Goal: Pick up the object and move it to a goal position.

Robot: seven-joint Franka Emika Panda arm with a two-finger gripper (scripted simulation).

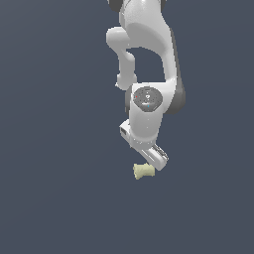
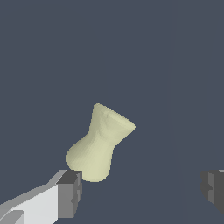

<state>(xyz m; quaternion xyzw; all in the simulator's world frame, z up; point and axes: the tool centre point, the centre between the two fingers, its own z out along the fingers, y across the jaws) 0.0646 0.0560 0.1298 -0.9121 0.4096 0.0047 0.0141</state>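
Note:
The object is a small pale yellow-cream spool with flared ends, lying on the dark grey surface just below the arm's hand in the exterior view. In the wrist view the object fills the middle, tilted, with its wider rounded end close to one dark finger pad. My gripper is open, its two pads far apart, and nothing sits between them. The object lies beyond the fingertips and nearer one finger. In the exterior view the hand hides the fingers.
The white arm comes down from the top of the exterior view. A plain dark grey surface surrounds the object in both views.

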